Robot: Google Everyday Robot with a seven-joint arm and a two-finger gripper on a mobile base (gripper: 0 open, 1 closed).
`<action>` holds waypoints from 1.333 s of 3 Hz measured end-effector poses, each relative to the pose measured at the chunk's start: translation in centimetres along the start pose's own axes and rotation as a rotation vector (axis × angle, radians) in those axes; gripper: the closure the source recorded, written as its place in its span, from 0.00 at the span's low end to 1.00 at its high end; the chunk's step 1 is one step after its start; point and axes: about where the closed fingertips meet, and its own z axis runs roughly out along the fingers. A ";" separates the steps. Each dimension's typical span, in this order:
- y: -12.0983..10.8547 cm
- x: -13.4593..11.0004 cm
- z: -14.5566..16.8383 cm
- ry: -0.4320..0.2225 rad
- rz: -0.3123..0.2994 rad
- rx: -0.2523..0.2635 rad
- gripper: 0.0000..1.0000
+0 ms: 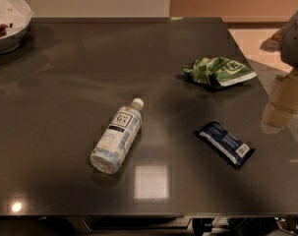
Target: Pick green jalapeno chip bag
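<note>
Green jalapeno chip bag (219, 71), one bottle (116, 135), one packet (225, 143), end effector (280, 108) right

Dim, warm light is falling on the dark glossy surface (60, 132). The claw (275, 118) is hanging at the right edge, glowing pale against it. Down and left of the claw a square patch of glare (151, 182) is shining, and a small round glint (15, 206) is gleaming far to its left. The bottle (116, 135) and the green jalapeno chip bag (218, 71), both left of the claw, are casting soft shadows
</note>
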 end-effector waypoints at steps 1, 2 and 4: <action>0.0 0.0 0.0 0.000 0.000 0.000 0.00; -0.7 0.0 0.1 -0.012 0.018 0.012 0.00; -6.5 -0.2 3.3 -0.079 0.086 0.022 0.00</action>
